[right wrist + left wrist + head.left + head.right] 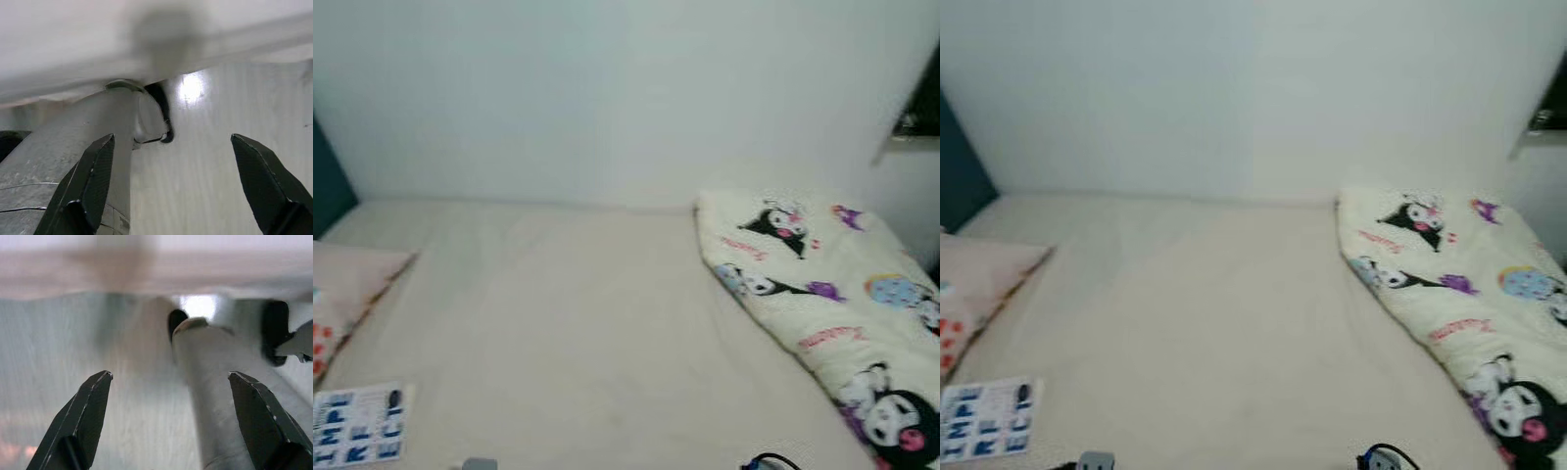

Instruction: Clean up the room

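A cream bed (578,323) lies before me against a white wall. On its right side rests a folded white blanket (822,294) printed with cartoon characters. At the left edge I see a pale pillow (342,294) with orange marks, and below it a flat printed card (357,426) with blue letters. My left gripper (168,421) hangs open beside my silver leg (215,406), over a pale wood floor. My right gripper (171,188) is open too, next to the other leg (58,161). Nothing is held between either pair of fingers.
A dark teal panel (328,181) stands at the far left by the bed's head. A dark window or screen shows on the wall at the upper right. The bed's edge shows as a pale band (156,274) above the floor.
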You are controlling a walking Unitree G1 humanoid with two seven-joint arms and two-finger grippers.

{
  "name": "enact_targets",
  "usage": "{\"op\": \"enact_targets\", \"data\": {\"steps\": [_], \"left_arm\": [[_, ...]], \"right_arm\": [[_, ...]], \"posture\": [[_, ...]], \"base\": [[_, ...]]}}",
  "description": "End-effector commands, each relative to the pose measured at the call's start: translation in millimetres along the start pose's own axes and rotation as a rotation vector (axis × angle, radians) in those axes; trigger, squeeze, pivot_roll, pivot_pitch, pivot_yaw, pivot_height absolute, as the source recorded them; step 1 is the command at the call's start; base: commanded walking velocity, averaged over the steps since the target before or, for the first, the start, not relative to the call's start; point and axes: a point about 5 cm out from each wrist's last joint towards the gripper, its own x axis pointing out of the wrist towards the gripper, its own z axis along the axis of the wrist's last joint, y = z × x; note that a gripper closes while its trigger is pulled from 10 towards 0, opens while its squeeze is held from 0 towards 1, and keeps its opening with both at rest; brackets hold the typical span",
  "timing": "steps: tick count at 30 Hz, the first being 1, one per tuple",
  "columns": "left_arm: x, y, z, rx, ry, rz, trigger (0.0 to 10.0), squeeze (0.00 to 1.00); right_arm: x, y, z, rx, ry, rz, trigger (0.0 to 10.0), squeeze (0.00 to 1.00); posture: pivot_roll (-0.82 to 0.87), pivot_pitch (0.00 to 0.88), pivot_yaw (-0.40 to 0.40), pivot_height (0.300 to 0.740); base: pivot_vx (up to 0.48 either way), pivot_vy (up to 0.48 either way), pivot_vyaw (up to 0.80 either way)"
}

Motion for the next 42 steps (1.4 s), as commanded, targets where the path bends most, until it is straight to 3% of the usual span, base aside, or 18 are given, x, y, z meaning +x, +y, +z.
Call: {"op": "enact_targets", "data": {"steps": [1,17,32,42], "left_arm": [[0.2,-6.3,-1.0,0.016,0.010,-0.011,10.0,0.00],[2.1,-25.3,21.3,0.022,-0.020,-0.031,10.0,0.00],[1.5,-46.4,54.9,0.024,-0.064,-0.047,10.0,0.00],[-0.4,-54.0,76.0,-0.021,-0.080,-0.031,10.0,0.00]], "right_arm": [[0.4,2.4,-1.0,-0.011,0.008,0.004,10.0,0.00],[1.2,6.6,2.7,-0.007,0.001,0.004,10.0,0.00],[-2.0,-11.4,0.1,-0.007,0.004,-0.016,10.0,0.00],[-0.3,-2.0,-1.6,-0.005,0.006,-0.007,10.0,0.00]], "posture": [[-0.13,0.000,-0.007,0.740],[-0.13,0.000,-0.006,0.740],[-0.13,0.000,-0.010,0.740],[-0.13,0.000,-0.009,0.740]], "base": [[0.000,-0.424,0.00],[0.000,-0.433,0.00],[0.000,-0.391,0.00],[-0.025,0.000,0.00]]}}
